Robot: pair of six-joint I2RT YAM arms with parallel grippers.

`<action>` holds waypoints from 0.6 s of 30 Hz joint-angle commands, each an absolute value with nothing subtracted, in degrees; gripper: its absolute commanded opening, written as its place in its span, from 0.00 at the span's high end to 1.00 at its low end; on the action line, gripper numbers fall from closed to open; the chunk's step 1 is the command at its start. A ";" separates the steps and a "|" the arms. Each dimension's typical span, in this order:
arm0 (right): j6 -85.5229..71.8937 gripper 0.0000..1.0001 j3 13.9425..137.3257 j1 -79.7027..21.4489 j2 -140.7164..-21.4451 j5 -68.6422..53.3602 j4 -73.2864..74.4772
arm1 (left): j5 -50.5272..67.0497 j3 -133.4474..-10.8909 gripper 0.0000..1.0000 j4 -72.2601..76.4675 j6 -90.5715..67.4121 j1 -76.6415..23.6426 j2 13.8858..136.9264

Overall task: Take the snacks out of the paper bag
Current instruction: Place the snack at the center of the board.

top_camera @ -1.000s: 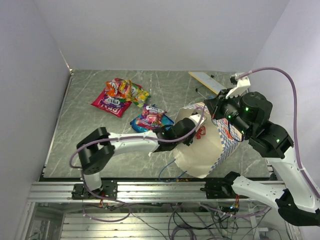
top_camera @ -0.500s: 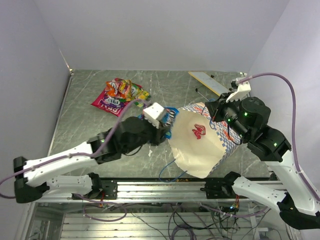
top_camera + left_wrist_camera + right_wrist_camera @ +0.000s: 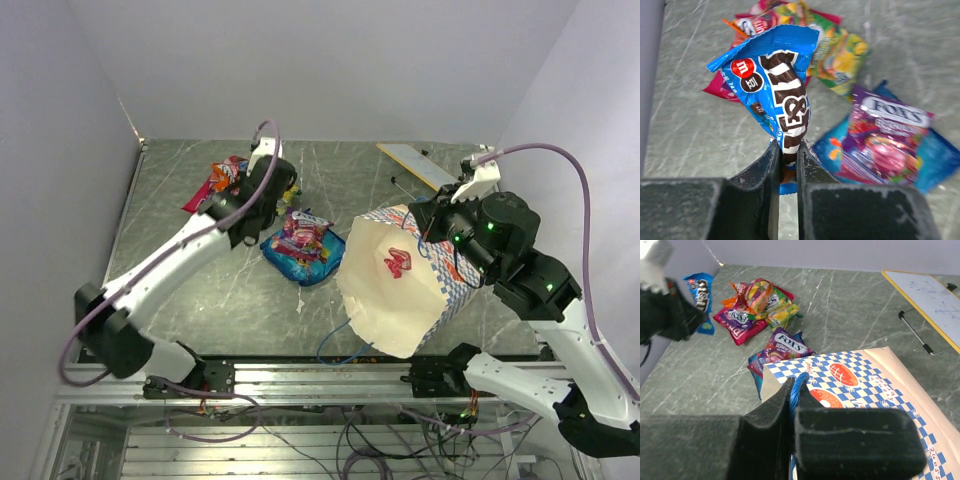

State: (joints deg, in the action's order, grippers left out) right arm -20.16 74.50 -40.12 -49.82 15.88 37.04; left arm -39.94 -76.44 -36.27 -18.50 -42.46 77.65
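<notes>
My left gripper [image 3: 787, 150] is shut on the lower end of a blue snack packet [image 3: 775, 80] with brown-and-white lettering and holds it in the air above the table, near the pile of snacks [image 3: 222, 178]. That pile holds a red-pink packet [image 3: 735, 322] and a yellow-green one [image 3: 840, 55]. A purple packet [image 3: 887, 132] lies on a larger blue one [image 3: 300, 262], just left of the paper bag [image 3: 400, 285]. The blue-and-white checkered bag is tilted, its cream mouth facing the front. My right gripper [image 3: 795, 390] is shut on the bag's blue string handle [image 3: 801, 382] at its rim.
A whiteboard with a yellow edge [image 3: 415, 163] and a black clip lies at the back right. The bag's other blue string handle [image 3: 335, 345] trails onto the table by the front edge. Walls close in the left, back and right sides.
My left arm came out of the bag's mouth with the blue packet and swung left and to the back, over the pile. The right gripper and the bag barely moved.
</notes>
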 commanded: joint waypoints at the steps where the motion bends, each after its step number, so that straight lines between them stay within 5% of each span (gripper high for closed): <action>1: -18.68 1.00 76.70 -40.11 -49.78 15.69 37.55 | -36.62 -85.36 0.93 -43.41 -15.13 -35.86 86.55; 18: -16.90 1.00 79.63 -40.13 -50.63 15.83 39.61 | -31.79 -105.74 0.93 -41.74 1.06 -26.36 113.08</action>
State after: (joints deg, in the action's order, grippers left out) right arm -17.93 77.14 -40.12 -50.83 15.38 38.37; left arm -32.88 -102.76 -41.87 -2.46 -27.70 110.78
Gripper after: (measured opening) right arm 0.003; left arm 0.206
